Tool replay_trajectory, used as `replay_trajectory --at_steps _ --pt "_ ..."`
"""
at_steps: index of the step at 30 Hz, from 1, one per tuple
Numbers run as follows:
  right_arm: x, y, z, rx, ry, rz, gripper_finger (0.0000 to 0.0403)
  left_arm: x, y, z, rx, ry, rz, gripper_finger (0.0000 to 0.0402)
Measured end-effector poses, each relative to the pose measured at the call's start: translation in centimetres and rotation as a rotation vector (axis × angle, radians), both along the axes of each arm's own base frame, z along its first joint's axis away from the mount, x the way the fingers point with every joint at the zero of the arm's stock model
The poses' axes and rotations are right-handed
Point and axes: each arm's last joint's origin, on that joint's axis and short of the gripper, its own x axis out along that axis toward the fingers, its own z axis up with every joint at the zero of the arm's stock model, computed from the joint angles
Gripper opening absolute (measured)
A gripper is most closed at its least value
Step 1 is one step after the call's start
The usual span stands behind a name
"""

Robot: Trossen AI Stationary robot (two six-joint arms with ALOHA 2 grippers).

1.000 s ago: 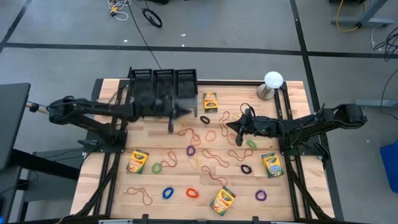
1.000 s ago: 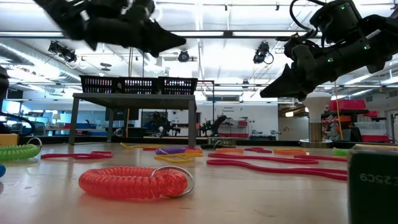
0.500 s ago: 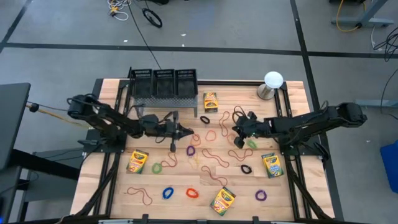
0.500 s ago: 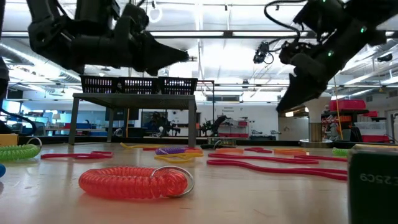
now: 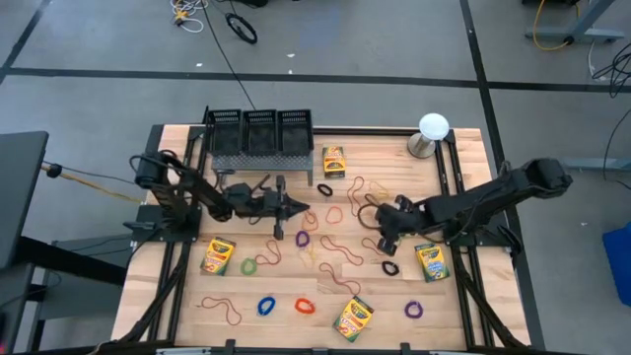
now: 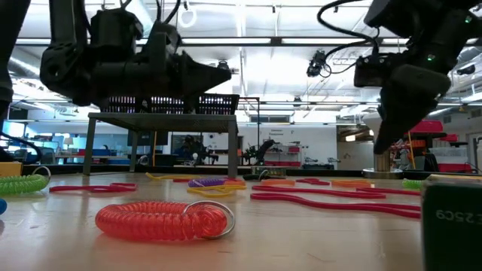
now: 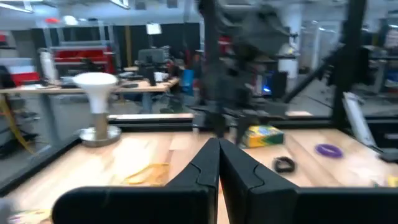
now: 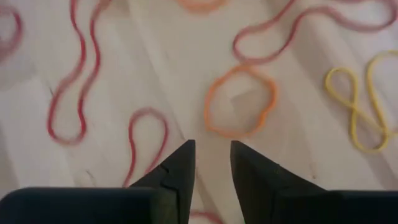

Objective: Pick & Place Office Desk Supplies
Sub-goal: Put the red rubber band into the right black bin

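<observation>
We note the wooden table (image 5: 463, 148) carrying everything, both dark arms reaching in from its side edges. At the far edge stands a black three-bay tray (image 5: 261, 133); near the far right corner, a white ball on a metal base (image 5: 432, 133).

Left gripper (image 5: 301, 208) hangs left of centre, fingers pressed together and holding nothing; its wrist view confirms the two fingers touching. Right gripper (image 5: 382, 242) points down right of centre, over loose bands. The right wrist view shows its fingers (image 8: 177, 165) parted by a narrow gap, empty, well above the wood beside an orange band loop (image 8: 239, 109). The overhead view cannot resolve that gap.

Crayon boxes, counted from above: four. One (image 5: 334, 161) beside the tray, one (image 5: 218, 255) near the left edge, one (image 5: 430, 262) near the right edge, one (image 5: 353, 317) at the near edge.

Rubber bands (image 5: 335, 247) lie scattered across the middle and near half; thin tan and red ones too tangled to count. Coiled loops are clearer: blue (image 5: 265, 307), red (image 5: 305, 307), purple (image 5: 413, 310) along the near edge.

The low view alone shows the red coil (image 6: 162, 220) close up and a dark box edge (image 6: 452, 222) blocking the right side.
</observation>
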Motion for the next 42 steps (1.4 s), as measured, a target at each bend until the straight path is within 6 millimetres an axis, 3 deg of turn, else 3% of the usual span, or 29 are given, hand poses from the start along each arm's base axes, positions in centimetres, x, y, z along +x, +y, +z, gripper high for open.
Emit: replay_trajectory --at_steps 10,19,22,36,42 --pt "3.8 2.9 -0.9 0.044 0.165 0.103 0.0116 -4.6 0.9 -0.6 -0.045 0.010 0.156 0.0011" --pt "4.2 3.9 -1.8 0.052 0.260 0.027 0.0211 -4.9 0.9 -0.9 -0.064 0.030 0.152 0.0011" --pt "4.2 3.9 -2.1 0.051 0.276 0.011 0.0219 -4.9 0.9 -0.9 -0.061 0.030 0.151 0.0011" --pt "4.6 4.0 -3.3 0.058 0.308 0.018 0.0081 -4.8 0.9 -1.0 -0.056 0.039 0.142 0.0013" --pt "4.7 4.0 -3.1 0.060 0.288 0.022 0.0008 -6.2 1.0 -0.8 -0.040 0.027 0.180 0.0005"
